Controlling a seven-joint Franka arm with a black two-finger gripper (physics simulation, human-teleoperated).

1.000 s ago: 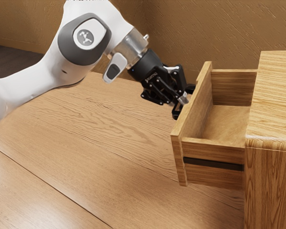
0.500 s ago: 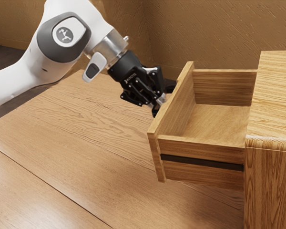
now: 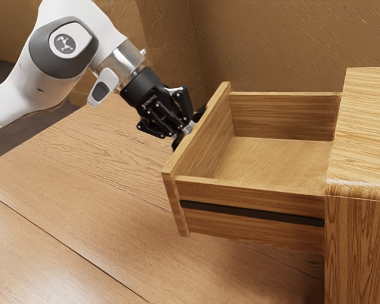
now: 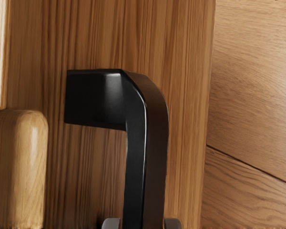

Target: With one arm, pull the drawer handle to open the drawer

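A wooden drawer (image 3: pixel 266 161) stands pulled far out of its cabinet (image 3: pixel 361 183) toward the exterior view's left, with its inside bare. My black gripper (image 3: pixel 185 131) is pressed against the outer face of the drawer front (image 3: pixel 199 136), which hides most of the handle from this side. In the wrist view the black bent handle (image 4: pixel 143 143) runs down the drawer front (image 4: pixel 100 38) straight under my hand. Two grey fingertips (image 4: pixel 109 222) flank it from both sides, so the gripper is shut on the handle.
The wooden table (image 3: pixel 82 190) stretches out to the exterior view's left and front of the drawer. A wood-panelled wall (image 3: pixel 272 44) rises behind. The cabinet's top (image 3: pixel 367 114) sits higher than the drawer.
My arm has drawn back toward the exterior view's left with the handle in its grip. The drawer has slid out with it, from partly open to far open.
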